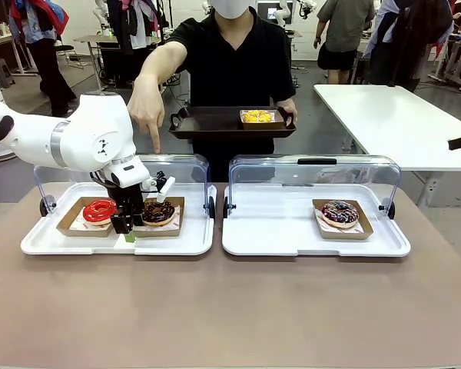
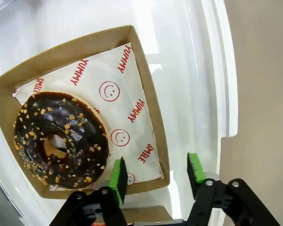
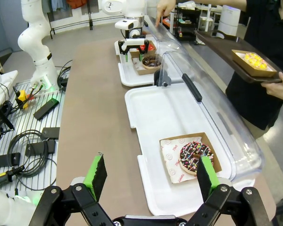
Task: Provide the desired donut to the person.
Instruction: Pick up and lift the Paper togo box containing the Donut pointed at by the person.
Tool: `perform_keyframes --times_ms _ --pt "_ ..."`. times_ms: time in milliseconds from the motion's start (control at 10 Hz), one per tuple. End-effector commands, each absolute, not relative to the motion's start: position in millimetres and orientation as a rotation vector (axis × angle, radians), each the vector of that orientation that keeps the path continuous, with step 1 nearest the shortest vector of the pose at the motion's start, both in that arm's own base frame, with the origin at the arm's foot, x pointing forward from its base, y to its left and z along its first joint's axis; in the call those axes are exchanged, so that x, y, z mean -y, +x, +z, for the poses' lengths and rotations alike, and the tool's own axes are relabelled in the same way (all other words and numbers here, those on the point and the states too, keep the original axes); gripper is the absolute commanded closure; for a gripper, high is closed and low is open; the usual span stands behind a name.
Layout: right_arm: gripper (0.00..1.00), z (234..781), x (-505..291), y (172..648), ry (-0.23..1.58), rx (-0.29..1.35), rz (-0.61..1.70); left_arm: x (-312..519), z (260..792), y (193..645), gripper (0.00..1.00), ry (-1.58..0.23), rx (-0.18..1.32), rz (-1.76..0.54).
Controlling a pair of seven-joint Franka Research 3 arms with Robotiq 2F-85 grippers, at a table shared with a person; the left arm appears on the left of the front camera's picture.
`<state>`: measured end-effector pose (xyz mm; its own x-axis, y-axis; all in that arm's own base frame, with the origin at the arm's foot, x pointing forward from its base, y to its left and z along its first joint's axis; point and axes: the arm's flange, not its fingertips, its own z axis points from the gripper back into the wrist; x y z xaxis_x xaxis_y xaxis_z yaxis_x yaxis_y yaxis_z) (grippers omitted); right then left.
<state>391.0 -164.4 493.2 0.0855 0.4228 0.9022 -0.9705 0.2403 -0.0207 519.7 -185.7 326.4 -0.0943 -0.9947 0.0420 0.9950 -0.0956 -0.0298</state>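
Two jaws on the left arm (image 1: 61,142) stand released astride a near corner of the box (image 2: 148,94) holding the chocolate donut (image 2: 85,136), on the left tray (image 1: 192,238), apparently because the person's hand (image 1: 142,100) points there; right jaws hang released.

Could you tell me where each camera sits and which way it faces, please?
Front view: between the arms, looking across the table at the person; the left gripper hangs by the chocolate donut.
Left wrist view: on the left wrist, looking down at that donut's box; open fingers rise from below.
Right wrist view: on the right wrist, looking along the table over the sprinkled donut; right gripper open.
Shared: front and left wrist views show the chocolate donut.
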Motion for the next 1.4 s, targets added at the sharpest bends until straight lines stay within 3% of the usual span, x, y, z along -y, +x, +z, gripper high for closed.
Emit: perform_keyframes --times_ms 0,100,300,1000,1300 --pt "0.00 491.6 164.2 392.4 0.730 0.971 1.188 185.5 325.8 522.5 1.00 -0.021 0.004 -1.665" --pt "0.00 491.6 164.2 392.4 0.730 0.971 1.188 185.4 326.3 522.1 0.77 -0.019 0.004 -1.666" --pt "0.00 491.6 164.2 392.4 0.730 0.971 1.188 185.1 326.8 521.1 1.00 -0.017 0.004 -1.667" --pt "0.00 491.6 164.2 392.4 0.730 0.971 1.188 182.5 333.5 515.2 1.00 0.002 0.003 -1.732" --pt "0.00 491.6 164.2 392.4 0.730 0.971 1.188 186.1 375.1 477.8 1.00 0.024 -0.073 -1.834"
